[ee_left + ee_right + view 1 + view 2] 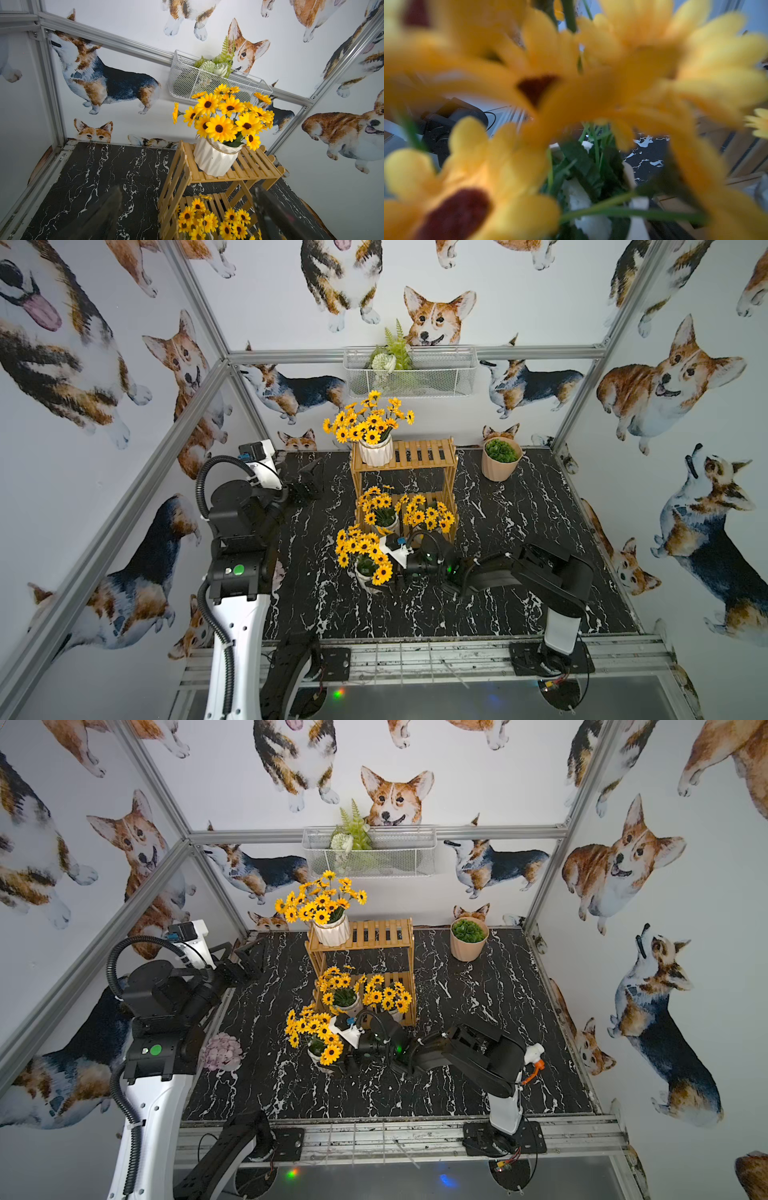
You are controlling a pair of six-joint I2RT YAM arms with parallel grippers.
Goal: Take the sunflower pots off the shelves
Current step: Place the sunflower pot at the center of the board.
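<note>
Sunflower pots (375, 450): one atop shelves (419, 456), two on lower tier (218, 200), fourth off.

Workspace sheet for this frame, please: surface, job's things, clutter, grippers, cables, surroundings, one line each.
Surface: black white-veined tabletop; no spills seen.
Job's things: shelves upright; top-tier sunflower pot; lower-tier sunflower pots, side by side; fourth sunflower pot on the tabletop in front of the shelves.
Clutter: beige foliage pot; purple flower ball; wire basket holding a fern bunch.
Grippers: left gripper open, empty, apart from the shelves; right gripper at the fourth sunflower pot, jaws hidden by flowers.
Cables: black conduit on the left arm; cable loop on the right wrist.
Surroundings: corgi-print walls; aluminium frame.
</note>
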